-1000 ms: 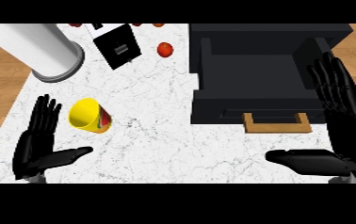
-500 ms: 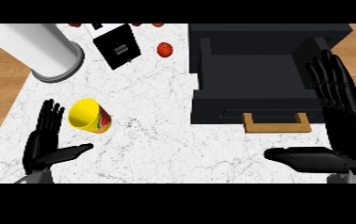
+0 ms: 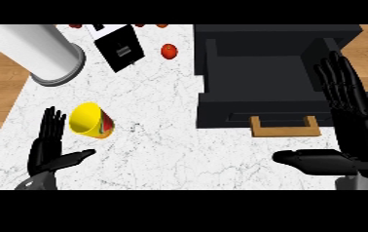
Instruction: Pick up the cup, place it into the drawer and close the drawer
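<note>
A yellow cup (image 3: pixel 90 120) with a red patch stands upright on the white marble counter, its mouth facing up. My left hand (image 3: pixel 49 148) stands open just left of and below the cup, fingers up, not touching it. The black drawer (image 3: pixel 269 80) stands pulled open at the right, with a wooden handle (image 3: pixel 284 127) on its front. My right hand (image 3: pixel 338 124) is open at the drawer's right side, fingers straight up along its edge and thumb pointing left below the handle.
A large white cylinder (image 3: pixel 39 50) stands at the back left. A black box (image 3: pixel 120 47) lies beside it, with a small red fruit (image 3: pixel 169 51) to its right and more red items at the back edge. Wooden floor shows past the counter's left edge.
My left hand has moved slightly to the right, toward the cup. The cup, drawer and right hand stay where they were.
</note>
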